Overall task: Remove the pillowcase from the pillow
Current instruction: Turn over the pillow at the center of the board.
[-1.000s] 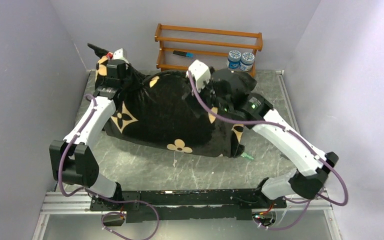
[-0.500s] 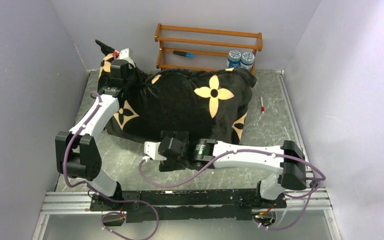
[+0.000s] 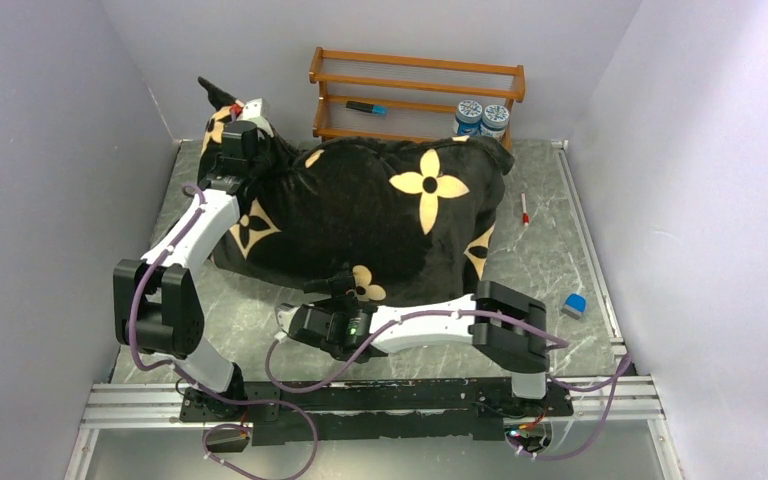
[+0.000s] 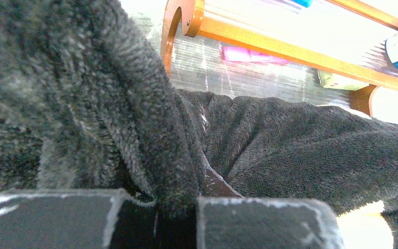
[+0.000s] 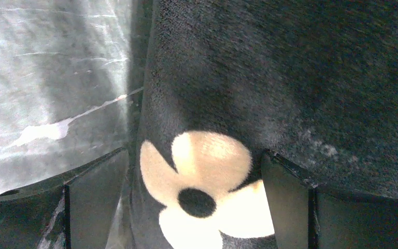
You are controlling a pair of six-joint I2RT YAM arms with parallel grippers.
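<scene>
While left pincer (image 4: 176,206) clamps pillowcase (image 3: 360,212), pillow — hidden

Black flowered pillowcase (image 3: 360,215), left pincer (image 3: 232,110) apparently at its raised far-left corner, right pincer (image 3: 340,287) at its near edge

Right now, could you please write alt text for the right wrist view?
The right gripper stands open around the edge of the black pillowcase, a cream flower motif between its fingers. Grey marbled table shows at upper left.
</scene>
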